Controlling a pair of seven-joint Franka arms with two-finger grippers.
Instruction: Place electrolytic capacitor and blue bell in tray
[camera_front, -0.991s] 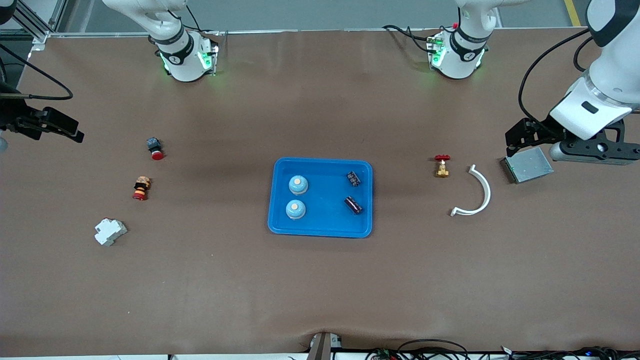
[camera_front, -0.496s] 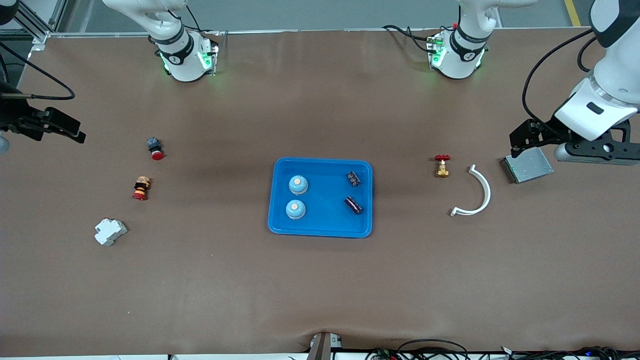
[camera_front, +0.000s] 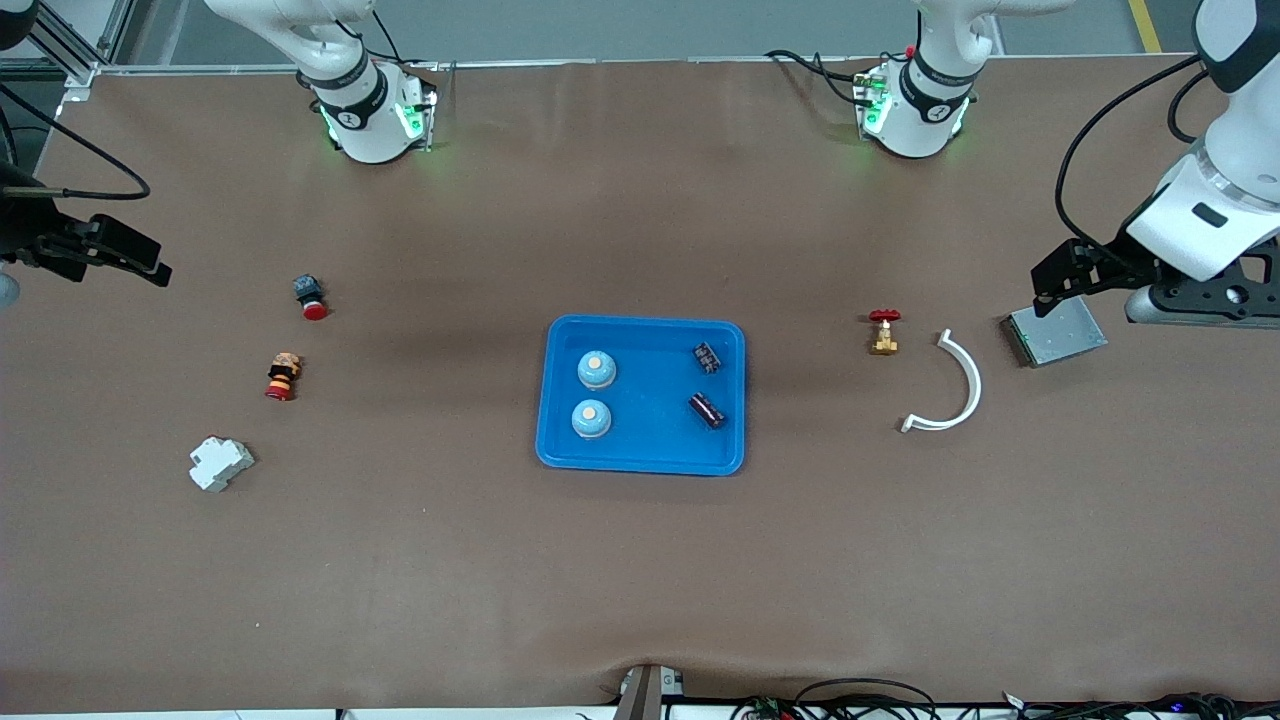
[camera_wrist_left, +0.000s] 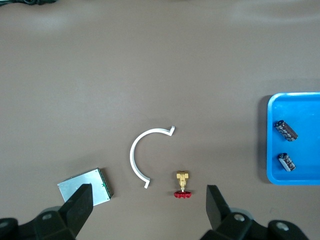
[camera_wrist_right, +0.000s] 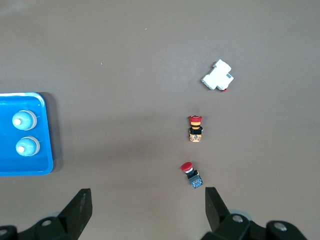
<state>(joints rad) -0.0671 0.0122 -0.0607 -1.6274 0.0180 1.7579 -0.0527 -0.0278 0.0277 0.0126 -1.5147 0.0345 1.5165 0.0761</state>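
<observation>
Both bells (camera_front: 596, 369) and capacitors (camera_front: 708, 357) lying in tray (camera_front: 640, 456). Left gripper (camera_wrist_left: 147, 202) hanging wide open, empty, over grey plate (camera_front: 1056, 333); right gripper (camera_wrist_right: 145, 207) likewise at table edge. Risk: descending arm knocking plate.

Pair of arms, glossy white rounded shells; each base (camera_front: 372, 110) ringed by a black band bearing a small white mark, with green indicator lights glowing at the side; black cables looped from the bases and along the left arm's forearm (camera_front: 1215, 215); a small dark rectangular inset sat on that forearm's white casing; wrist hardware was matte black, with a grey cylindrical fitting; left gripper (camera_wrist_left: 148, 206) and right gripper (camera_wrist_right: 146, 206) carried black, wedge-shaped fingers on black blocks with round recessed fasteners.
</observation>
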